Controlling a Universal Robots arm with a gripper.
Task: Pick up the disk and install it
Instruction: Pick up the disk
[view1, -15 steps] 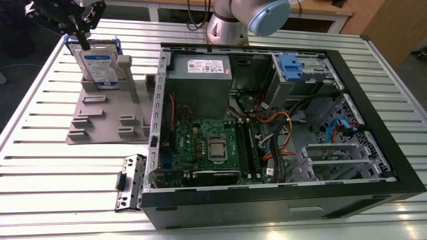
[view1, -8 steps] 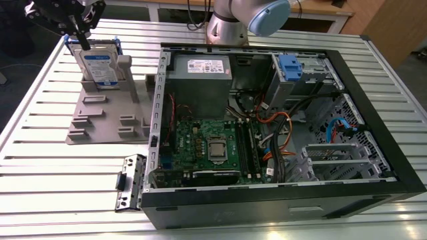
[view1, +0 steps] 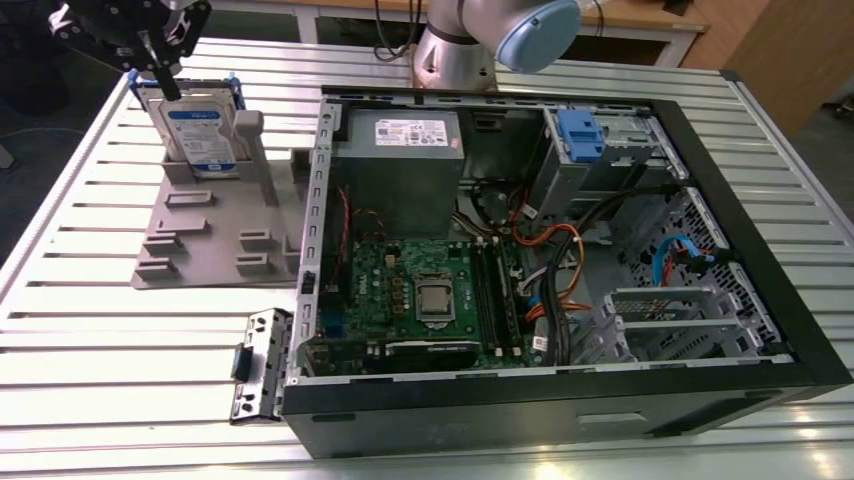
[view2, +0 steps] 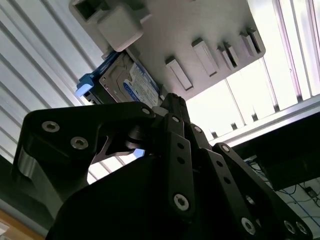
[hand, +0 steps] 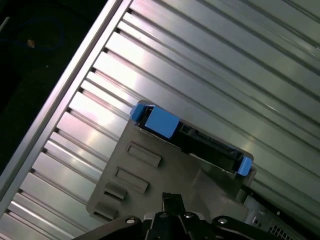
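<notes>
Upper left in the exterior view, I see the disk (view1: 200, 130) upright in the grey stand (view1: 200, 235), my fingers (view1: 168, 85) pressed together just above it; the open case (view1: 761, 230) holds a motherboard (view1: 420, 290). In the second wrist view the disk (view2: 132, 82) sits in that stand (view2: 200, 30). In the first wrist view the disk (hand: 162, 122) does too.

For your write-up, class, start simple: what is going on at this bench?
A robot arm's gripper hangs right over the disk, which stands upright in a grey stand on the slatted table. Whether it touches the disk cannot be told. The disk is not yet lifted out. On the exterior view's right of the stand, a computer case lies open, with boards and cables exposed.
</notes>
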